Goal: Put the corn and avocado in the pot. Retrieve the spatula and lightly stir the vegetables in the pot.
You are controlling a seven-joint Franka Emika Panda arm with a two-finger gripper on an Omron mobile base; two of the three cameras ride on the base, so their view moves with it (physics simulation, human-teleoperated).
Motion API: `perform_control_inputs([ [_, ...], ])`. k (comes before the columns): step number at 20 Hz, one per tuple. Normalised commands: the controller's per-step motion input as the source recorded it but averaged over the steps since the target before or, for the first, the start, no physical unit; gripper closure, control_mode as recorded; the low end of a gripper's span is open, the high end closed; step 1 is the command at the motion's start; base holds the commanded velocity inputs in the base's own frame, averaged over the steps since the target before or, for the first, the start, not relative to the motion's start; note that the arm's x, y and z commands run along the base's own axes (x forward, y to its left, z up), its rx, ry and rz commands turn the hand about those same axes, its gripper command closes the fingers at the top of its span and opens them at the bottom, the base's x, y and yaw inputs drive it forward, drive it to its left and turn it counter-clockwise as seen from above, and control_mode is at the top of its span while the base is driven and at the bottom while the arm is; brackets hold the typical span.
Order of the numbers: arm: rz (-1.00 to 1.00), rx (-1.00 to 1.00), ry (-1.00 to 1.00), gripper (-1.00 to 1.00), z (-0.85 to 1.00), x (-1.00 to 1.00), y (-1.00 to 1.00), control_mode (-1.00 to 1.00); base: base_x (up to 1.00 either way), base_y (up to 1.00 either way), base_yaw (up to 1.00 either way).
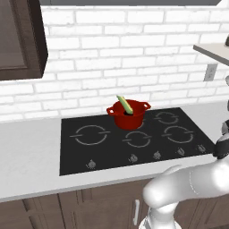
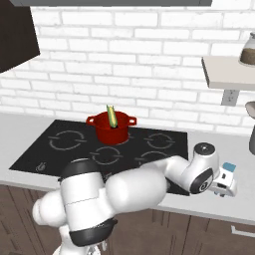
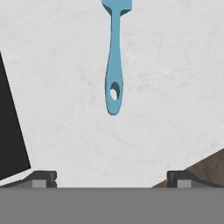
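Observation:
A glossy red pot (image 1: pixel 129 117) (image 2: pixel 111 130) stands on the back middle burner of the black cooktop. The pale yellow-green corn (image 1: pixel 124 104) (image 2: pixel 111 116) leans upright inside it, sticking out above the rim. A small dark lump beside the corn inside the pot looks like the avocado (image 1: pixel 130 113). The light blue spatula (image 3: pixel 114 57) lies flat on the grey counter, and the holed end of its handle points toward my gripper (image 3: pixel 111 178). The gripper is open and holds nothing, a short way above the counter. In the right base view the hand (image 2: pixel 223 183) hangs over the counter right of the cooktop.
The cooktop (image 1: pixel 134 138) has a row of knobs along its front, and its right edge (image 3: pixel 11 131) lies left of the spatula. The counter's front edge and brown cabinet front (image 3: pixel 205 166) are close by. A wall shelf (image 2: pixel 226 69) with a jar hangs above the right counter.

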Motion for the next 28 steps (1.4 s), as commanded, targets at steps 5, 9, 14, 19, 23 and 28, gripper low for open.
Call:
perform_control_inputs([
  [5,0.00,0.00,0.00,-1.00,-0.08,0.09,0.00,-1.00,0.00,0.00,0.00],
  [9,0.00,0.00,0.00,-1.00,-0.12,0.17,0.00,-1.00,0.00,0.00,0.00],
  [14,0.00,0.00,0.00,-1.00,-0.14,0.22,0.00,-1.00,0.00,0.00,0.00],
  [19,0.01,0.00,0.00,-1.00,-0.08,0.15,0.00,-1.00,0.00,0.00,0.00],
  [23,0.02,0.00,0.00,-1.00,-0.02,0.05,-0.13,-1.00,0.00,0.00,0.00],
  [28,0.03,0.00,0.00,-1.00,-0.06,0.00,-0.25,-1.00,0.00,0.00,0.00],
])
